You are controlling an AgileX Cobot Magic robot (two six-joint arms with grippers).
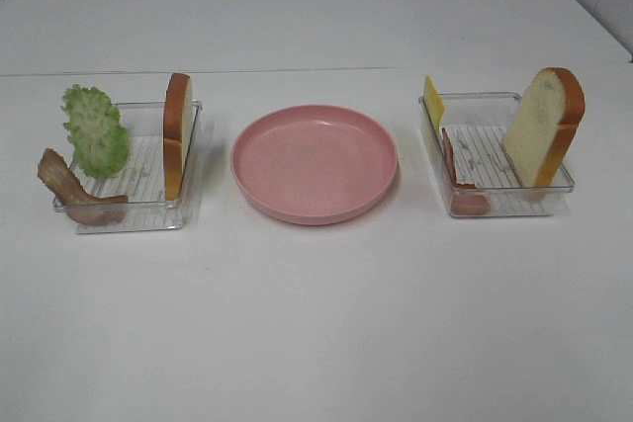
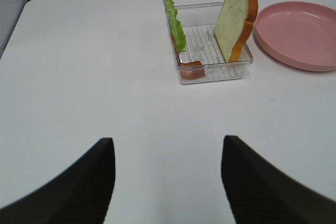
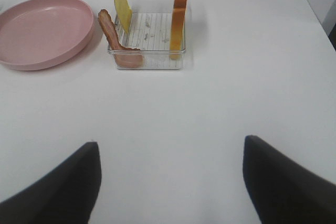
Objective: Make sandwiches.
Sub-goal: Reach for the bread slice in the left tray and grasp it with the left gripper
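Overhead: pink plate (image 1: 315, 160) at centre of white table (image 1: 316, 333), bare. No sandwich stacked; parts sit in two clear trays. Left tray (image 1: 138, 180) at the plate's 9 o'clock: lettuce (image 1: 96, 130) at the tray's 10 o'clock, bacon strip (image 1: 69, 188) draped over the 8 o'clock corner, left bread slice (image 1: 177, 135) upright against the 3 o'clock wall. Right tray (image 1: 490, 150) at the plate's 3 o'clock: cheese (image 1: 433, 101) at 11, pinkish meat strip (image 1: 467, 201) along the 8 o'clock side, right bread slice (image 1: 542, 130) leaning at 3. Left gripper (image 2: 167, 140) and right gripper (image 3: 170, 141): jaws apart, empty, over bare table well short of the trays.
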